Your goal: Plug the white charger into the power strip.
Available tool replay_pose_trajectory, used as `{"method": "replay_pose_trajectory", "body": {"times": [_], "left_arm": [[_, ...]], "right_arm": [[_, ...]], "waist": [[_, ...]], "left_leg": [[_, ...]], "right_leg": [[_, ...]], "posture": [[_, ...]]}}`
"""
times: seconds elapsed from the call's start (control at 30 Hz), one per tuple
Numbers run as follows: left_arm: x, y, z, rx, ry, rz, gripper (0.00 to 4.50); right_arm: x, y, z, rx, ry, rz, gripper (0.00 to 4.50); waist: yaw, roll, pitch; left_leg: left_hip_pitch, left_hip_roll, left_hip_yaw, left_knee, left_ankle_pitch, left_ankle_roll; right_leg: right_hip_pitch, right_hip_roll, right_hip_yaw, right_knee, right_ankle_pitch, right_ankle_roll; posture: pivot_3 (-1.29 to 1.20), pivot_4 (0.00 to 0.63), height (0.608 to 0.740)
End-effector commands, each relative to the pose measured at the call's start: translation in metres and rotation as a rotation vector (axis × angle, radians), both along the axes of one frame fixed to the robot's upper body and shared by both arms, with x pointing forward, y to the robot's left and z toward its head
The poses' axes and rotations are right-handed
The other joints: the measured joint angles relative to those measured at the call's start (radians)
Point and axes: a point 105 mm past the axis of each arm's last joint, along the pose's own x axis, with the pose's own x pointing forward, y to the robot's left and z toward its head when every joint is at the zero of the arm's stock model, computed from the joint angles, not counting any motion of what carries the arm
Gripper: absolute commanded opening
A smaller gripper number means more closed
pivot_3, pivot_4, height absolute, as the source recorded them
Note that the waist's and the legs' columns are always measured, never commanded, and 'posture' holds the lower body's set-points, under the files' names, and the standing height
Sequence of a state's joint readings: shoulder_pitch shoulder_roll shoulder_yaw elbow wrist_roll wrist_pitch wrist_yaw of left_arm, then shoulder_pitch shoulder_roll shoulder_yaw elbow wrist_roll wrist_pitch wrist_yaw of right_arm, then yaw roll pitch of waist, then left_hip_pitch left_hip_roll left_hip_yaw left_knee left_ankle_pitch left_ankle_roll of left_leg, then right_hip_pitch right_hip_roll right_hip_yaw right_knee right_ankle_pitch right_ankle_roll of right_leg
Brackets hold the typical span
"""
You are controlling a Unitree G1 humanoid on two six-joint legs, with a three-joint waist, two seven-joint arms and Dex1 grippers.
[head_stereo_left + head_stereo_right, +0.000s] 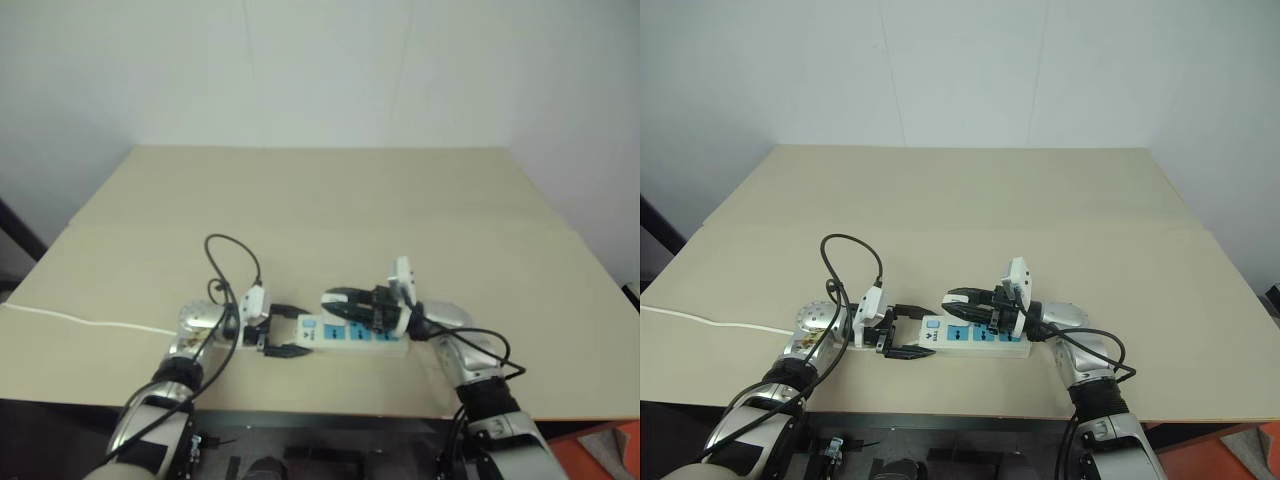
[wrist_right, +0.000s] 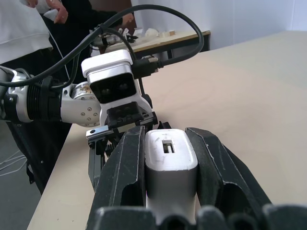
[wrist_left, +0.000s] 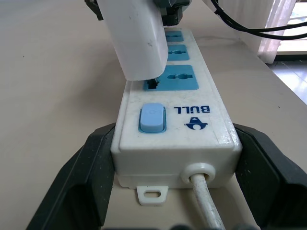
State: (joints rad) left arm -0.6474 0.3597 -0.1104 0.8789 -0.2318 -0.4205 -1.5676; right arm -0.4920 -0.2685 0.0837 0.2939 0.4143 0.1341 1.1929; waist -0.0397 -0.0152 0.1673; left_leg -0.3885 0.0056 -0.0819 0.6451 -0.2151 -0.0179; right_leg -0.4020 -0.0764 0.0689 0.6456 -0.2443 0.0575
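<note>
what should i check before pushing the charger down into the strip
1. Right gripper shut on the white charger: ok, a finger on each side of it.
2. Left gripper bracing the power strip at its switch end: ok, fingers flank the strip's end.
3. Charger over the first blue socket next to the switch: ok, its lower end sits at that socket's edge.
4. Prongs lined up with the slots: cannot tell, the charger's body hides them.
5. Charger fully seated: not ok, a dark gap shows under it.
6. Strip's cord free of the fingers: ok.
</note>
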Motion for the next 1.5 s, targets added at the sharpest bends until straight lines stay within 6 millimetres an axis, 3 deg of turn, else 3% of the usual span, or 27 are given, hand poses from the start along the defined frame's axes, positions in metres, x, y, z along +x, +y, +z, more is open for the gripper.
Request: {"method": "replay_pose_trajectory", "body": {"times": [0.03, 0.2, 0.37, 0.63, 1.17, 1.5], "left_arm": [[-0.008, 0.000, -0.013, 0.039, 0.046, -0.017, 3.26], [-0.008, 0.001, -0.013, 0.040, 0.047, -0.013, 3.26], [-0.009, 0.003, -0.013, 0.043, 0.049, -0.013, 3.26], [-0.009, 0.001, -0.012, 0.041, 0.051, -0.019, 3.26], [-0.012, 0.002, -0.013, 0.038, 0.056, -0.014, 3.26], [-0.013, 0.002, -0.013, 0.036, 0.063, -0.023, 3.26]], "right_arm": [[0.002, -0.010, 0.000, 0.005, -0.019, -0.012, 1.11], [0.004, -0.023, -0.013, -0.051, -0.028, -0.002, 1.11], [0.006, -0.031, -0.009, -0.061, -0.070, 0.011, 1.11], [0.007, -0.018, -0.012, -0.114, -0.109, 0.066, 1.11], [0.004, -0.011, -0.053, -0.189, 0.009, 0.044, 1.11], [0.007, -0.016, -0.049, -0.136, 0.043, 0.035, 1.11]], "waist": [[0.000, 0.000, 0.000], [0.001, 0.000, 0.000], [0.004, 0.000, 0.000], [0.001, 0.000, 0.000], [-0.006, -0.001, -0.002], [-0.006, -0.003, -0.004]], "left_leg": [[0.000, 0.000, 0.000, 0.000, 0.000, 0.000], [0.000, 0.000, 0.000, 0.000, 0.000, 0.000], [0.000, 0.000, 0.000, 0.000, 0.000, 0.000], [0.001, 0.000, 0.000, 0.000, 0.000, 0.000], [0.015, 0.001, 0.000, -0.003, 0.000, 0.000], [0.016, 0.001, 0.000, -0.004, 0.000, 0.000]], "right_leg": [[0.000, 0.000, 0.000, 0.000, 0.000, 0.000], [0.000, 0.000, 0.000, 0.000, 0.000, 0.000], [0.001, 0.000, 0.000, -0.001, 0.000, 0.000], [0.001, 0.000, 0.000, -0.001, 0.000, 0.000], [0.014, 0.001, 0.000, -0.003, -0.004, 0.005], [0.015, 0.001, 0.000, -0.004, -0.004, 0.005]], "posture": [[0.00, 0.150, 0.740], [0.00, 0.150, 0.740], [0.00, 0.150, 0.740], [0.00, 0.150, 0.740], [0.00, 0.150, 0.740], [0.00, 0.150, 0.740]]}}
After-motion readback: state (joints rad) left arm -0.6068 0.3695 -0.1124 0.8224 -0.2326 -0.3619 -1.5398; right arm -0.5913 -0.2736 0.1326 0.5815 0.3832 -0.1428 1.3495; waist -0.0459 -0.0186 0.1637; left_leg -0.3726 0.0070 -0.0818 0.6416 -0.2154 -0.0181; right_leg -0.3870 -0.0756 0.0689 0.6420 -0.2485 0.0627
